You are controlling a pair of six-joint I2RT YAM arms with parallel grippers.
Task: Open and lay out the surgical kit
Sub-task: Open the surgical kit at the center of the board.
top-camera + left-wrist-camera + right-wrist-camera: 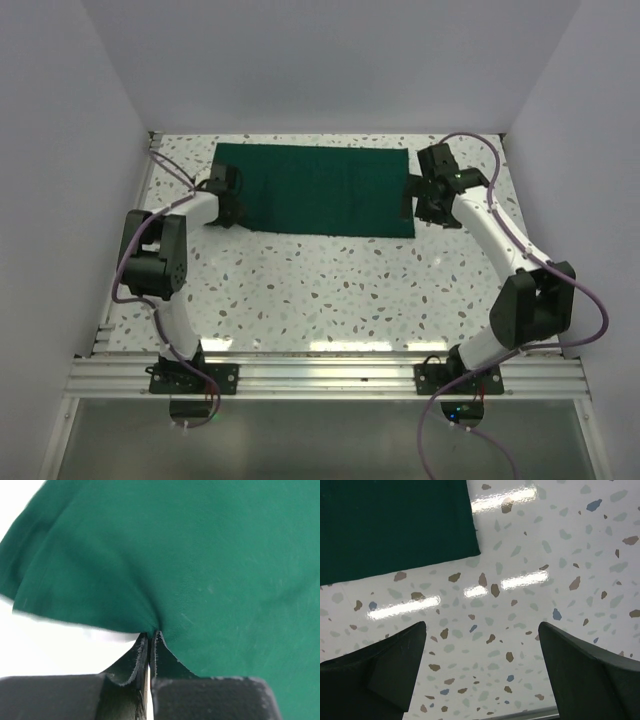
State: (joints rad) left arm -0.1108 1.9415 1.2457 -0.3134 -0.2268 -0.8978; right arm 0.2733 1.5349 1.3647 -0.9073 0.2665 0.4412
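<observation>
The dark green cloth wrap point(318, 187) lies folded as a flat rectangle at the back of the speckled table. My left gripper point(238, 212) is at its near left corner, shut on the cloth point(200, 570); the fabric bunches into the closed fingertips point(159, 650). My right gripper point(412, 200) hovers by the cloth's right edge, open and empty, over bare table; the cloth's corner point(390, 525) shows at upper left in the right wrist view. The steel tray and the instruments are hidden.
White walls close in the table on the left, back and right. An aluminium rail point(330, 375) with the arm bases runs along the near edge. Purple cables point(585, 300) loop beside each arm.
</observation>
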